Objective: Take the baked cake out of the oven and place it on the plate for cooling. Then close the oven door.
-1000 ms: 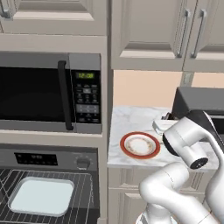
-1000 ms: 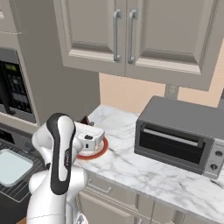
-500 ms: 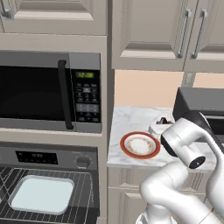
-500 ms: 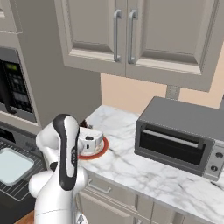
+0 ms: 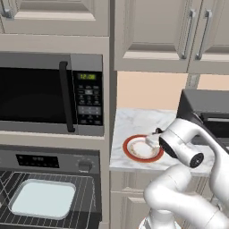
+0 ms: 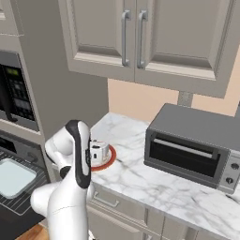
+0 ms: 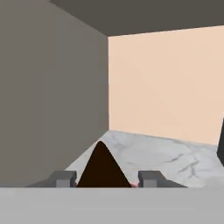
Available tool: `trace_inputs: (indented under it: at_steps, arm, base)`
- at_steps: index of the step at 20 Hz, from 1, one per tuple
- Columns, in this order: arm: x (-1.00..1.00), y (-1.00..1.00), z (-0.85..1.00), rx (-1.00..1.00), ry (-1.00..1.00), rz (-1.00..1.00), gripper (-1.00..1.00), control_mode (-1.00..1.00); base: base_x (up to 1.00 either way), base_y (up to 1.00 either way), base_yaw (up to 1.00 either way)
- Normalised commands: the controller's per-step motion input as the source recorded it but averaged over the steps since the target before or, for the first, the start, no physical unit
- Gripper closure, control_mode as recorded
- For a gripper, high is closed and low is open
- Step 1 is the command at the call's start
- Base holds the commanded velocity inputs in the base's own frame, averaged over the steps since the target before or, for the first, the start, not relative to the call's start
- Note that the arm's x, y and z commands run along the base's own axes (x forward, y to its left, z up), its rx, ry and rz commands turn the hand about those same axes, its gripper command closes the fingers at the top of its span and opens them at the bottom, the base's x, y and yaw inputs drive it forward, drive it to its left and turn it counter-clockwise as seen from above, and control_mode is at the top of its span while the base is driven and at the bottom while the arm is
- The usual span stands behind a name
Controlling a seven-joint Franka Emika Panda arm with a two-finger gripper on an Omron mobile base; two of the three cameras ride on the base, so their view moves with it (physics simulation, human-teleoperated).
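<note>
The arm reached out over the marble counter (image 6: pixel 140 183), and the gripper (image 7: pixel 104 180) sat right above the plate (image 5: pixel 134 151), the round white one with the red-orange rim, lying on the counter between the tall grey cabinet side and the toaster oven (image 6: pixel 192 143). From the hand view, a dark pointed wedge, the cake (image 7: pixel 102 168), stood squarely between the two finger tips (image 7: pixel 62 178), with a sliver of the plate's red rim peeking out just beside it; the jaws were part-way open with the cake in the gap, and whether they actually pressed on it I could not tell. In the right base view the white hand (image 6: pixel 97 152) was down over the plate, hiding most of it, only the orange edge showing around it. Over on the left base view, the oven (image 5: pixel 49 167) sat below the microwave (image 5: pixel 51 98), its cavity exposed, wire rack (image 5: pixel 89 201) visible, and the pale rectangular tray (image 5: pixel 42 198) lay flat on that rack. The oven door itself was out of frame there, so its position could not be read beyond the cavity standing open. The peach wall (image 7: pixel 170 83) and marble filled the background ahead of the fingers.
</note>
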Motion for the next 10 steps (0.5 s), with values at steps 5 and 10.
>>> trace_inputs:
  at_steps: [5, 10]
  arm:
    - [0.11, 0.01, -0.21, -0.09, 0.22, 0.05, 1.00, -1.00]
    - [0.25, 0.00, -0.05, -0.07, 0.19, 0.02, 1.00, -1.00]
  base:
    - [0.00, 0.00, 0.00]
    - [0.00, 0.00, 0.00]
